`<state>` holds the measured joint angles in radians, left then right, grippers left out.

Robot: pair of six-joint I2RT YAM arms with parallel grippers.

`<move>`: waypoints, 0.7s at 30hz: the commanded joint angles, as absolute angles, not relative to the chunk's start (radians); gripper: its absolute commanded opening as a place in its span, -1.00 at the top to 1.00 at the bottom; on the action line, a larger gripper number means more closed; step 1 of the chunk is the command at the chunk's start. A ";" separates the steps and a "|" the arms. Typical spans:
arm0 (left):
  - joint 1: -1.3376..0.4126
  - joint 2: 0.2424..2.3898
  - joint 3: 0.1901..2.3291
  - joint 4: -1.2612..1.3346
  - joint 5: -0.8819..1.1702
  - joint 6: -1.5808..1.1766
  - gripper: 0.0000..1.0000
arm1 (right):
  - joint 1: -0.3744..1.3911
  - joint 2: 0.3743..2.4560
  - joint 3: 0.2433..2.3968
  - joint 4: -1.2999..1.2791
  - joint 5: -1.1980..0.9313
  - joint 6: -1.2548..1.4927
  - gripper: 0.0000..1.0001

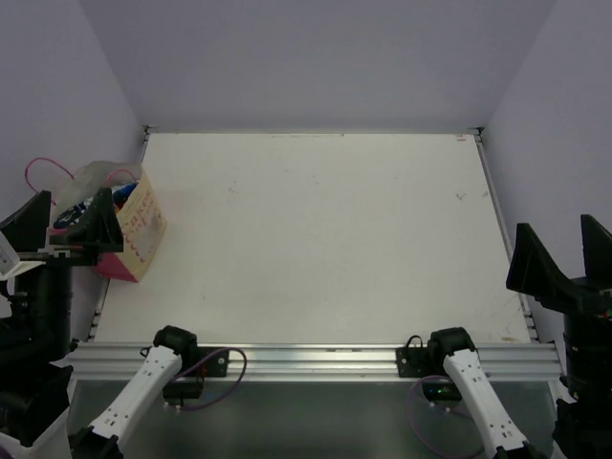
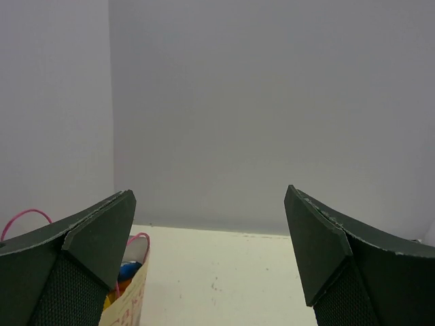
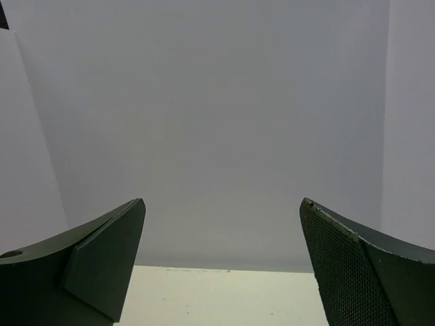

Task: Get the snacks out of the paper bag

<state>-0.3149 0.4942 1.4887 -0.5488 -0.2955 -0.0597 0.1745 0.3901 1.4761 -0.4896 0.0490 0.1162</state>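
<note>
The paper bag (image 1: 141,228) stands at the table's far left edge, pink sides, cream patterned front, pink cord handles (image 1: 43,167). Snacks (image 1: 122,194) show inside its open top as blue and red bits; most are hidden. In the left wrist view the bag's corner (image 2: 129,302) shows at the bottom left with blue and orange packets (image 2: 124,273) inside. My left gripper (image 1: 65,222) is open and empty, raised high above the table. My right gripper (image 1: 559,256) is open and empty at the table's right edge, far from the bag.
The cream table (image 1: 316,229) is walled by pale grey panels at the back and both sides. An aluminium rail (image 1: 316,359) runs along the near edge with both arm bases bolted to it.
</note>
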 commanded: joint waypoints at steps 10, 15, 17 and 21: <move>-0.327 0.603 1.393 -0.630 -0.322 -0.023 -1.00 | 0.178 0.405 1.402 -0.465 -0.084 0.182 -0.98; -0.327 0.864 1.465 -0.834 -0.431 -0.028 -1.00 | 0.178 0.471 1.348 -0.521 -0.248 0.218 -0.98; -0.327 0.949 1.519 -0.873 -0.487 -0.025 -1.00 | 0.178 0.495 1.330 -0.529 -0.319 0.233 -0.98; -0.302 1.180 1.604 -0.877 -0.575 -0.005 -1.00 | 0.178 0.548 1.307 -0.525 -0.429 0.255 -0.98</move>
